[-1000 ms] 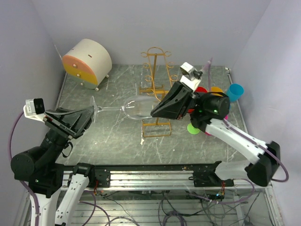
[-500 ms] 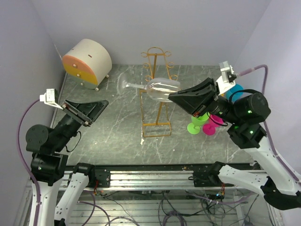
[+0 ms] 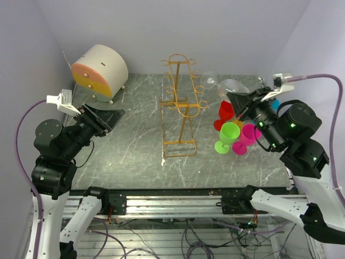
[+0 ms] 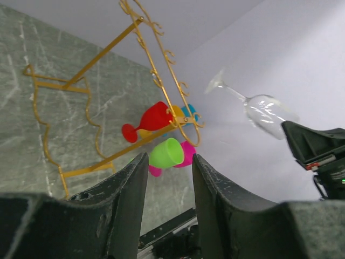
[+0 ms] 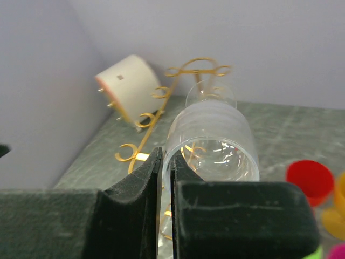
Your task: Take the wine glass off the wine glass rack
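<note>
The golden wire wine glass rack (image 3: 180, 102) stands at the table's middle, with nothing hanging on it. My right gripper (image 3: 237, 97) is shut on the rim of the clear wine glass (image 3: 228, 86) and holds it in the air to the right of the rack, lying sideways with its foot pointing away. In the right wrist view the fingers (image 5: 166, 156) pinch the glass wall (image 5: 213, 140), with the rack (image 5: 141, 157) behind. My left gripper (image 3: 110, 116) is open and empty, left of the rack. In the left wrist view (image 4: 168, 159) it looks across at the rack (image 4: 102, 52) and the held glass (image 4: 264, 110).
A cream round drawer box with an orange front (image 3: 99, 70) sits at the back left. Red, green and pink plastic goblets (image 3: 232, 132) lie right of the rack, under my right arm. A blue cup (image 3: 269, 102) stands by the right wall.
My right gripper has carried the wine glass from over the rack to the right and back, clear of it. My left gripper has moved down and a little to the right.
</note>
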